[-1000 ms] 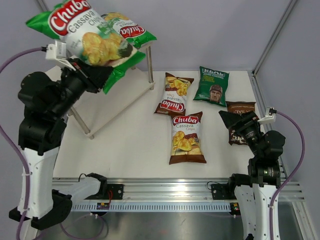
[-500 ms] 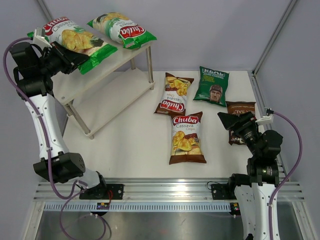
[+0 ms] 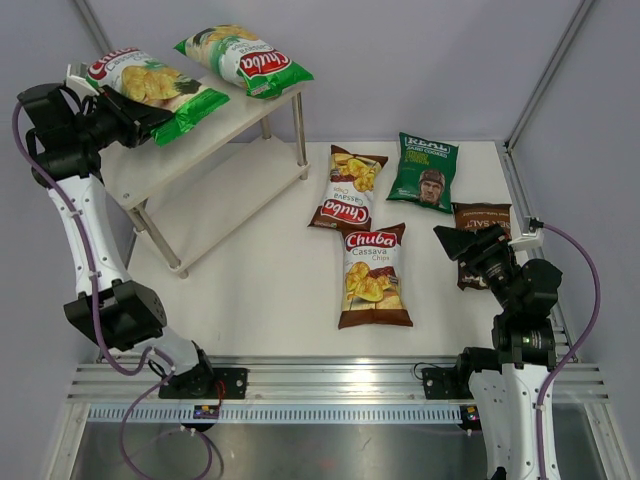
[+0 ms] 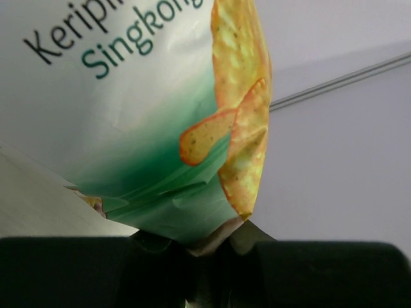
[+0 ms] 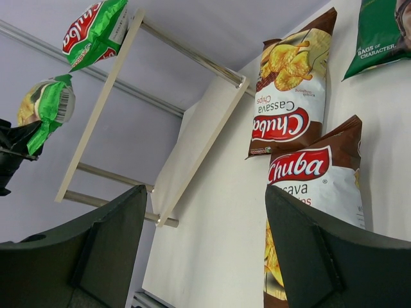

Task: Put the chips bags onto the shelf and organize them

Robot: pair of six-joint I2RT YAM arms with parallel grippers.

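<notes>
Chuba chips bag, green-white, is in the air above the shelf's top board at the left, its end pinched by the left gripper. Only the left wrist view reads "Singkong". By the right edge, the right gripper hangs spread.

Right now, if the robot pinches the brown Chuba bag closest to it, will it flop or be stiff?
Probably fairly stiff: the brown Chuba bag looks puffed up like a pillow. It is likely light too, since the left gripper carries a similar green-white bag by just its bottom seam. The glossy film might be slippery, so a seam is the safer place to pinch.
</notes>
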